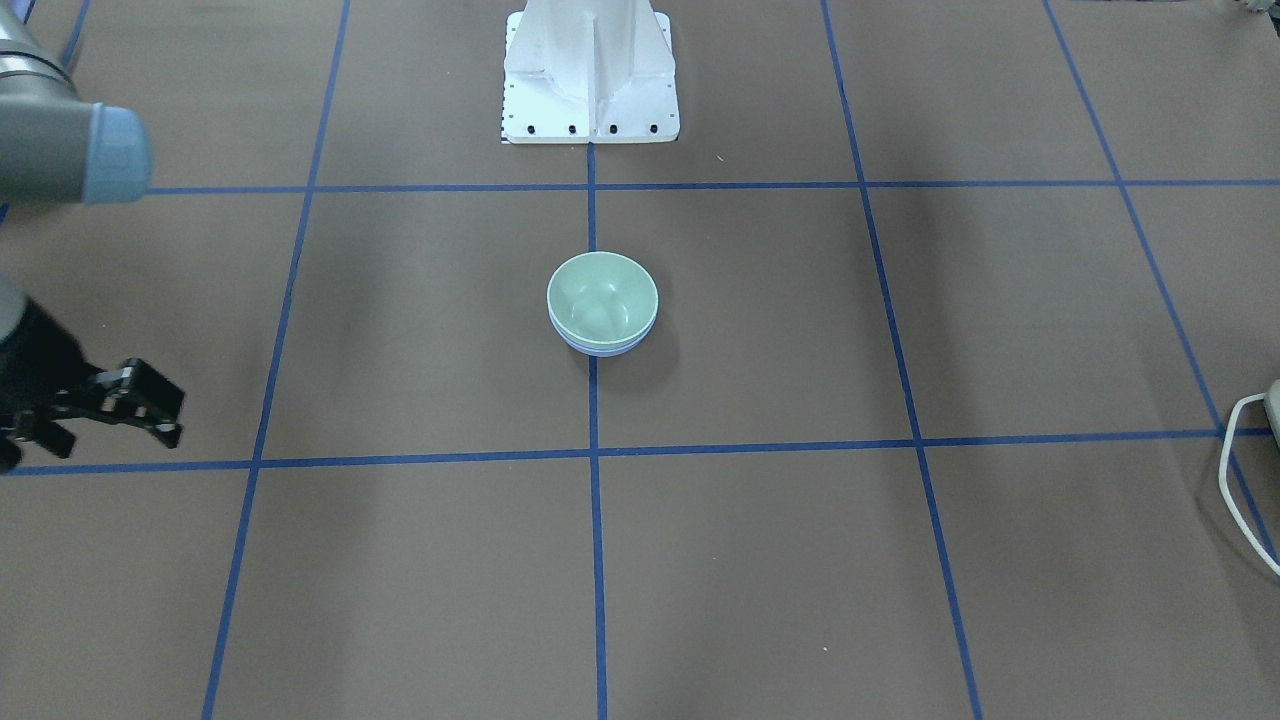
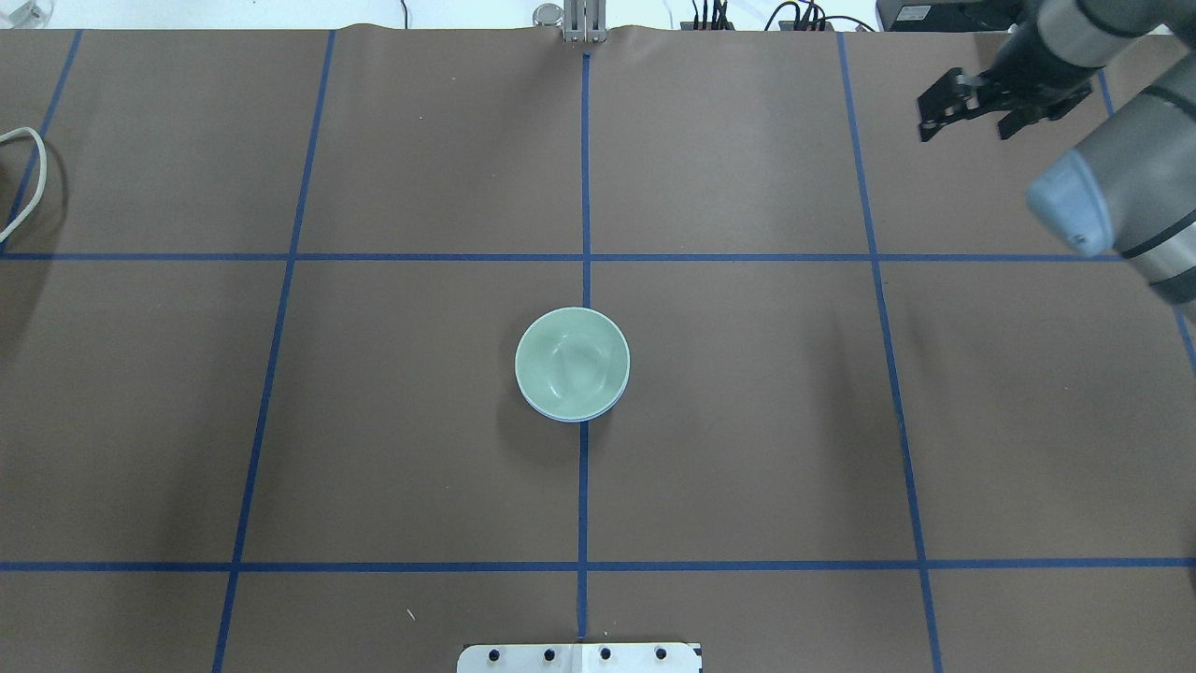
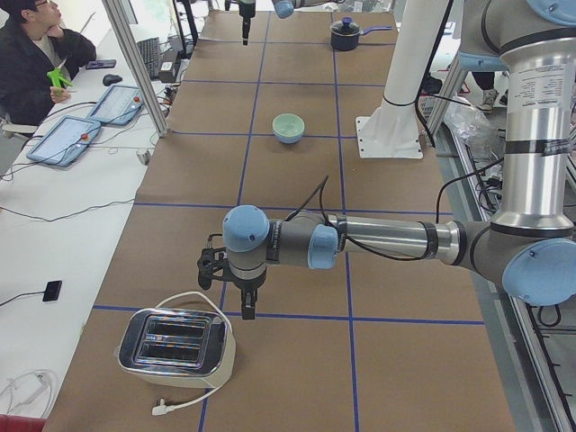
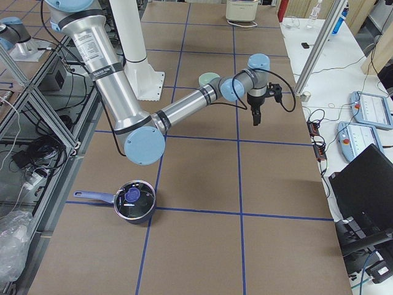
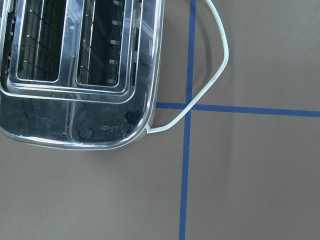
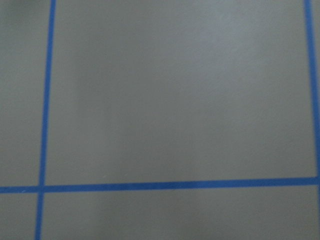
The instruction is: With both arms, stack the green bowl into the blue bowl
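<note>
The pale green bowl (image 1: pixel 602 294) sits nested inside the periwinkle-blue bowl (image 1: pixel 600 349) at the table's middle; only the blue bowl's rim and lower edge show. The pair also shows in the overhead view, green bowl (image 2: pixel 572 363) in blue bowl (image 2: pixel 562 417). My right gripper (image 2: pixel 967 129) is open and empty, far from the bowls, above the table's far right corner; it also shows in the front view (image 1: pixel 112 438). My left gripper (image 3: pixel 247 308) hangs above the table beside a toaster, far from the bowls; I cannot tell whether it is open or shut.
A chrome toaster (image 3: pixel 175 342) with a white cord (image 5: pixel 215 75) stands at the table's left end. A black pot (image 4: pixel 134 201) with a blue handle stands at the right end. The white pedestal (image 1: pixel 590 70) is at the robot's side, behind the bowls.
</note>
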Action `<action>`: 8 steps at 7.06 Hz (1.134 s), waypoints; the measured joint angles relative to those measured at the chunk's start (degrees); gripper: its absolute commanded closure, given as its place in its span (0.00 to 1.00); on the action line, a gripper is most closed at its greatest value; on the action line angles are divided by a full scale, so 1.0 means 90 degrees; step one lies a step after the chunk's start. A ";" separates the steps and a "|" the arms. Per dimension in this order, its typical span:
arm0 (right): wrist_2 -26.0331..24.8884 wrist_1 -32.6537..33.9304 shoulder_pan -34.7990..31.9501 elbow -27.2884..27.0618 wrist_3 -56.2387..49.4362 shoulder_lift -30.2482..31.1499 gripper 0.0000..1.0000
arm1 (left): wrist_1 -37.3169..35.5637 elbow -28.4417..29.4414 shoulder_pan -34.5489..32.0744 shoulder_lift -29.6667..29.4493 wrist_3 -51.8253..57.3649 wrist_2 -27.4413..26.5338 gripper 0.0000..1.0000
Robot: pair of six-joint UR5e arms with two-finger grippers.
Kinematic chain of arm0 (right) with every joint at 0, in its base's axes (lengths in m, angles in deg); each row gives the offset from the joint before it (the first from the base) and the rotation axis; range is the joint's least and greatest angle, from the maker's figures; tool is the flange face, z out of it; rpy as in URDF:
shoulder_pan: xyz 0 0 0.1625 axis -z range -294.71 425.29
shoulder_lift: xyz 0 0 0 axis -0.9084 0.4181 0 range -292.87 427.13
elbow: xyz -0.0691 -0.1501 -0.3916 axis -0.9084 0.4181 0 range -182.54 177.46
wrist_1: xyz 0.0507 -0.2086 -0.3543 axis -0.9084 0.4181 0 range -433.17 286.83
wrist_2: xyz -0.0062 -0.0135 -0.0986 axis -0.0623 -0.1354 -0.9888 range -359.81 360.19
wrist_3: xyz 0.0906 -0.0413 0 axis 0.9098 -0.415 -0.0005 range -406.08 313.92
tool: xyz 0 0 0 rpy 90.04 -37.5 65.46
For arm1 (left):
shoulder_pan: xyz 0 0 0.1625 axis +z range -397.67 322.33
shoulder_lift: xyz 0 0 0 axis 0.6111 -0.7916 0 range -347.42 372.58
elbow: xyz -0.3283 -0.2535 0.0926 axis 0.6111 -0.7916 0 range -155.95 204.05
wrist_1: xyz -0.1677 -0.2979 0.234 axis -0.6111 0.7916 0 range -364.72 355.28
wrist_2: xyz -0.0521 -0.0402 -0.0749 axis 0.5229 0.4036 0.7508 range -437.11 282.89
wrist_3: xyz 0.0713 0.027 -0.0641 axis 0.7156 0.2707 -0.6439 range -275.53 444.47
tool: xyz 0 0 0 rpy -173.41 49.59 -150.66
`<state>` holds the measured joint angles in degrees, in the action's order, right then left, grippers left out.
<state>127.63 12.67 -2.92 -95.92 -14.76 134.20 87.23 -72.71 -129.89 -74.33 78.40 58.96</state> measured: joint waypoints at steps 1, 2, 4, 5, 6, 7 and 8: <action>0.0305 0.0004 -0.0689 0.0109 -0.1078 0.0546 0.00 | 0.0044 -0.0009 0.0001 -0.0001 -0.0006 0.0002 0.02; 0.0430 0.0002 -0.1298 0.0113 -0.1819 0.1140 0.00 | 0.0064 -0.0016 -0.0002 0.0027 -0.0008 0.0005 0.02; 0.0453 -0.0056 -0.2145 0.0002 -0.2605 0.2273 0.00 | 0.0134 -0.0069 -0.0007 0.0107 -0.0009 0.0014 0.02; 0.0421 -0.0080 -0.2339 -0.0063 -0.2904 0.2655 0.00 | 0.0240 -0.0136 -0.0010 0.0126 -0.0009 0.0011 0.02; 0.0419 -0.0089 -0.2435 -0.0095 -0.3013 0.2845 0.00 | 0.0385 -0.0184 -0.0013 0.0162 -0.0009 0.0009 0.02; 0.0433 -0.0092 -0.2470 -0.0106 -0.3019 0.2926 0.00 | 0.0518 -0.0199 -0.0014 0.0222 -0.0011 0.0008 0.02; 0.0443 -0.0093 -0.2476 -0.0108 -0.3012 0.2955 0.00 | 0.0587 -0.0206 -0.0011 0.0284 -0.0015 0.0006 0.02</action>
<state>131.62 11.83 -25.21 -96.89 -41.87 160.79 92.51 -74.57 -129.99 -71.78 78.26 59.01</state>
